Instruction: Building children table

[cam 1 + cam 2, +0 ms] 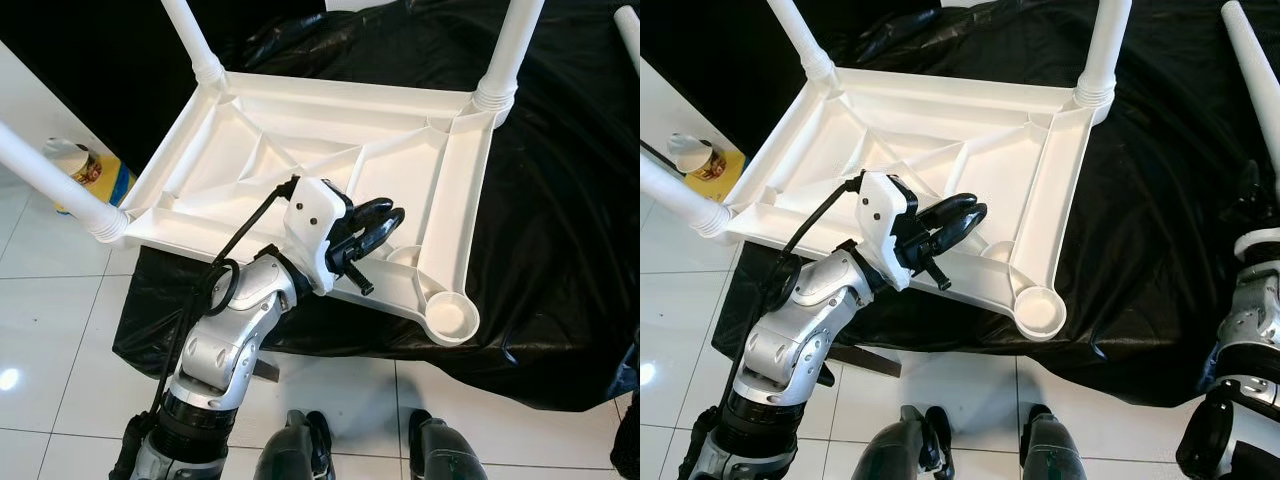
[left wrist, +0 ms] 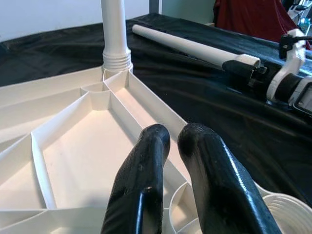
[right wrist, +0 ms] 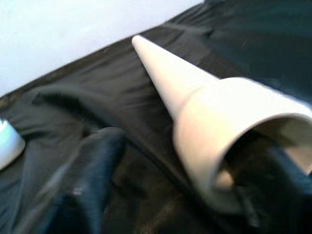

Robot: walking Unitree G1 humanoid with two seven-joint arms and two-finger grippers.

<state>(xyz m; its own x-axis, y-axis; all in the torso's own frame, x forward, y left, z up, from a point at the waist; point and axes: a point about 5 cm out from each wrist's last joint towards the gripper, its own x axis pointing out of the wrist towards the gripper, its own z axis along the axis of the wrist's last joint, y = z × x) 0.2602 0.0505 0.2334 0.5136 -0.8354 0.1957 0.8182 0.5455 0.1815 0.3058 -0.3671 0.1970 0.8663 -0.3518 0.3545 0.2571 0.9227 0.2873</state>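
1. Two black fingers of my left gripper sit nearly together with nothing between them, hovering just over the near edge of the upturned tabletop.
2. From the left wrist view, those fingertips point along the ribbed underside of the tabletop toward a far corner, where one leg stands upright in its socket.
3. Just beside my left gripper, at the near right corner of the tabletop, I see an empty round socket with no leg in it.
4. Three legs stand screwed into the other corners: one at the far left, one at the far right, and one at the near left, which angles out toward the floor.
5. My right gripper is open at the wide open end of the loose fourth leg; the wrist view is blurred, but I think the fingers are spread apart, one dark finger beside the leg and the other under its rim.
6. In the right eye view that loose leg rises at the far right, well apart from the tabletop, above my right arm.
7. Everything rests on a black sheet spread over a low surface.
8. Beyond the sheet's left edge, a small tub sits on the white tiled floor.
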